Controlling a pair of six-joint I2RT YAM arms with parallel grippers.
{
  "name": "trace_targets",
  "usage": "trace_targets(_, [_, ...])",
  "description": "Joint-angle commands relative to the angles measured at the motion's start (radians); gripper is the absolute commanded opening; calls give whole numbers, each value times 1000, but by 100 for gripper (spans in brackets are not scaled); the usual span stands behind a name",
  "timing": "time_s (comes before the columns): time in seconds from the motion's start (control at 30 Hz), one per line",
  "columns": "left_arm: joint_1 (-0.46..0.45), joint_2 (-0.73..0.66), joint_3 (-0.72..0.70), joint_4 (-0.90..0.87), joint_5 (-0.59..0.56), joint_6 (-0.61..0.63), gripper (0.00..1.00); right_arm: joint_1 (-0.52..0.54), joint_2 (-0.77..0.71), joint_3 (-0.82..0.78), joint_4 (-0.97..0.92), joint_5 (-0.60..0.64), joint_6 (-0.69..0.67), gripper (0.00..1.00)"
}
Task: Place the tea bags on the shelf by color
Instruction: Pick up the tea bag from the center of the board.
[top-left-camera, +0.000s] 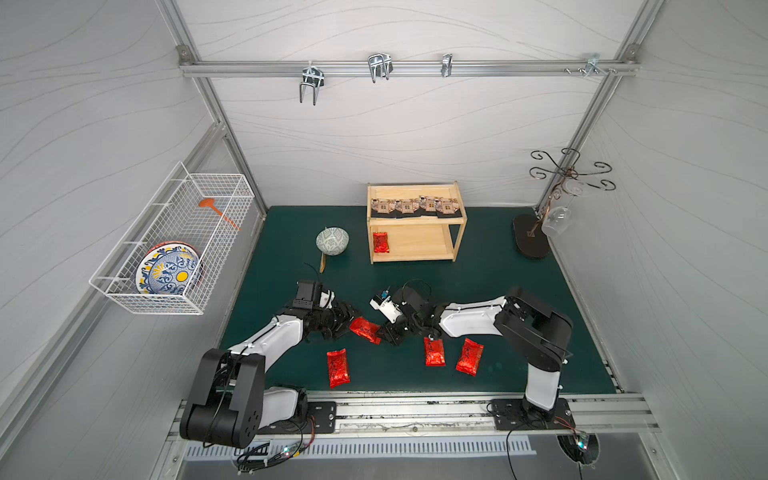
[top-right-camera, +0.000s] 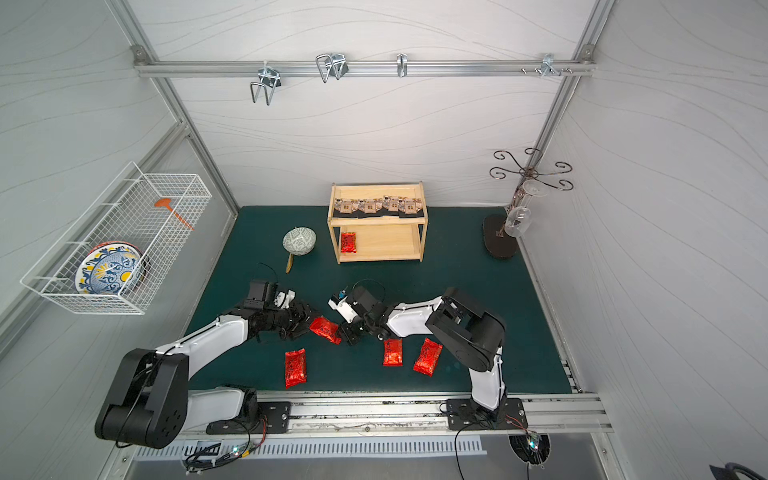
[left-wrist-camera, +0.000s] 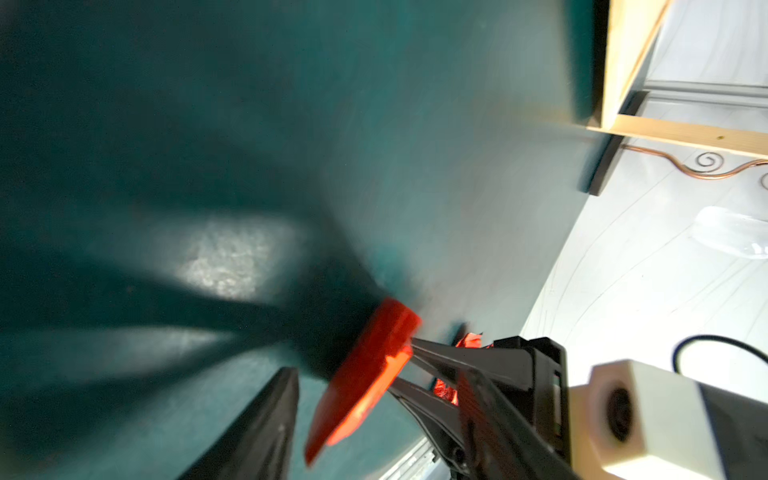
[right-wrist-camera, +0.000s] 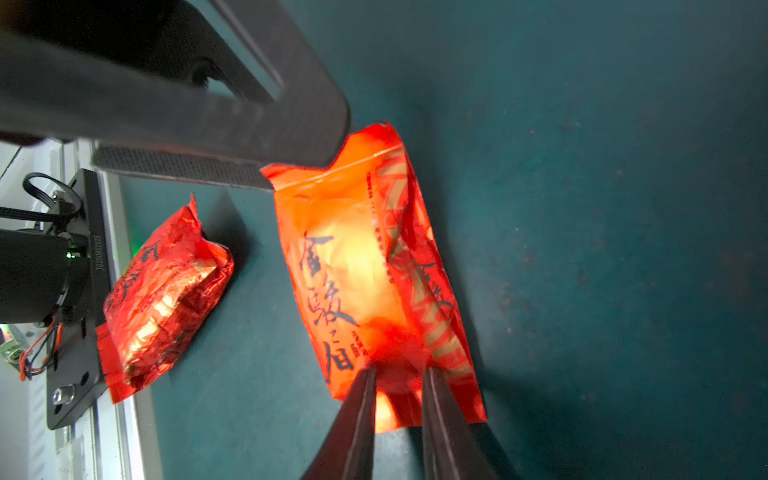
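Right wrist view: we see the right tool (right-wrist-camera: 397, 374) clenched on one end of a glossy red foil sachet (right-wrist-camera: 353, 270) over the dark green desk (top-left-camera: 498, 282), near middle; the left tool (top-left-camera: 348, 322) stands released at its other end.

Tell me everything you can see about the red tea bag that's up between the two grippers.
The tea bag is a glossy red foil sachet, oblong and puffed, with flat crimped ends and dark printed characters. It looks lifted, tilted, off the green mat. The right gripper is shut on one end, fingers pinching the seal. The left gripper stands open at the other end; one finger overlaps that corner, contact unclear.
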Motion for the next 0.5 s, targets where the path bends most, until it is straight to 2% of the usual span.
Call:
trace_targets(0.0, [-5, -8, 12, -14, -22, 31, 67, -5, 17, 12, 1, -23, 15, 24])
trace_targets(0.27, [-5, 34, 19, -48, -41, 46, 39, -7, 9, 11, -3, -37, 23, 24])
trace_targets(0.47, [-5, 17, 30, -84, -67, 56, 12, -14, 3, 8, -3, -43, 27, 25])
